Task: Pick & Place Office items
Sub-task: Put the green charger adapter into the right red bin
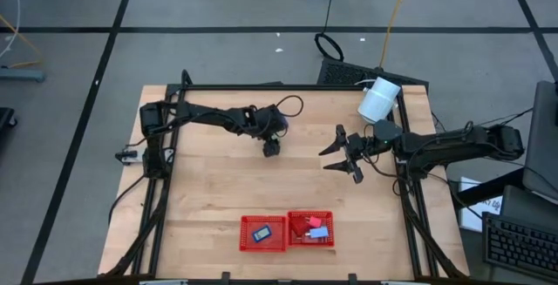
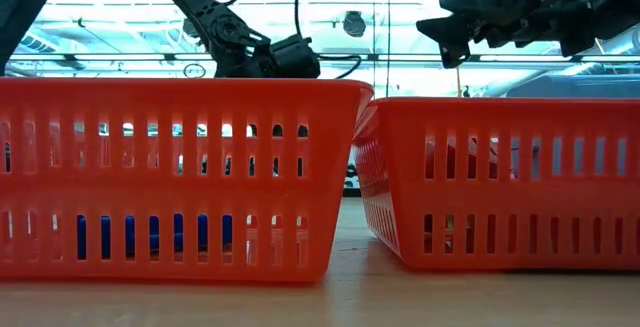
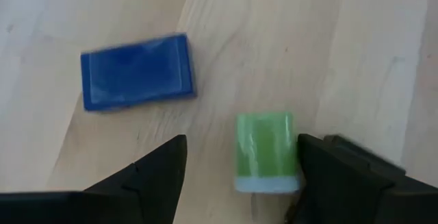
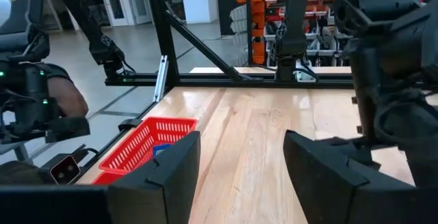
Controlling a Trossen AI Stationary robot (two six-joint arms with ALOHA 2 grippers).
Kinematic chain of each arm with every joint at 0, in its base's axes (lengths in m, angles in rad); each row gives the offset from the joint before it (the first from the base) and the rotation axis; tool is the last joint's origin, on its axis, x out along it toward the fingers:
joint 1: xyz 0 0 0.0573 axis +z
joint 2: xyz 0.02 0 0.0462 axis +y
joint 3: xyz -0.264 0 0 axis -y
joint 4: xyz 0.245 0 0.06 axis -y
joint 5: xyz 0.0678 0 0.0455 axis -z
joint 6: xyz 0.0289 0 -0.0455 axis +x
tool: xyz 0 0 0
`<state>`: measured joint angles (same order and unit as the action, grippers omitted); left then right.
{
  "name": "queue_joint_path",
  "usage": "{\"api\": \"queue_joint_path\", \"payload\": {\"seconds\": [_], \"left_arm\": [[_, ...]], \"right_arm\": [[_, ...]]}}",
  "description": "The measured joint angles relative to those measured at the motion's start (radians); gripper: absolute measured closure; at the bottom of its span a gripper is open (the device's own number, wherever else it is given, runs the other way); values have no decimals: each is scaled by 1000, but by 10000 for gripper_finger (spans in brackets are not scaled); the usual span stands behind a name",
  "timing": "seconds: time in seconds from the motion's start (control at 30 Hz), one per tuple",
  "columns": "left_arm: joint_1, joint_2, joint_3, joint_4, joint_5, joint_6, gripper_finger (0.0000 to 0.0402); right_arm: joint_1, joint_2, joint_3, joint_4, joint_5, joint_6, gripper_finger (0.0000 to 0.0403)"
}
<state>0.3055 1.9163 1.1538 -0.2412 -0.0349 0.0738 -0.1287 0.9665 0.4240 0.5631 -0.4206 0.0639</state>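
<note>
Clearly the risk sits with the left hand (image 3: 239,176), which hangs low over the counter (image 3: 287,39) with its two dark fingers spread and a small green block (image 3: 265,151) lying between them, nearer one finger than the other. It grips nothing yet. If the fingers close off-centre, the nearer one will likely push the block sideways or spin it before the far one arrives, and the block's rounded, smooth look suggests it could squirt out. Just ahead of the hand lies a flat dark blue block (image 3: 137,71), a rectangle with a slightly raised rim and a matte face; a skidding green piece could knock into it. The green block seems to be plastic with a paler band at its near end.

The right hand (image 1: 347,154) waits above the counter with its fingers apart and empty, well away from both blocks. Two red mesh trays (image 1: 263,234) of slotted plastic stand far from the left hand at the counter's near edge, one holding a dark blue piece (image 1: 262,233), the other a red and a light blue one. The counter is pale wood with fine grain, likely slick.
</note>
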Motion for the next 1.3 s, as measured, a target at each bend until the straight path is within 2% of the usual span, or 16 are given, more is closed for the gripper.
{"api": "queue_joint_path", "payload": {"seconds": [0.2, 0.4, 0.97, 1.1, 1.3], "left_arm": [[16, -4, 0, -21, -13, 0, 127], [12, -4, 0, -20, 8, 27, 147], [7, -8, -31, 25, 14, 58, 267], [9, -10, -71, 65, 42, 63, 274], [1, -20, -80, 67, 22, 57, 277]], "right_arm": [[0, 0, 0, -10, 0, 0, 202], [0, 0, 0, -11, 0, 0, 202], [0, 0, 0, -14, 0, 3, 202], [0, 1, 0, -14, -1, 3, 202], [0, 1, 0, -14, 0, 3, 202]]}}
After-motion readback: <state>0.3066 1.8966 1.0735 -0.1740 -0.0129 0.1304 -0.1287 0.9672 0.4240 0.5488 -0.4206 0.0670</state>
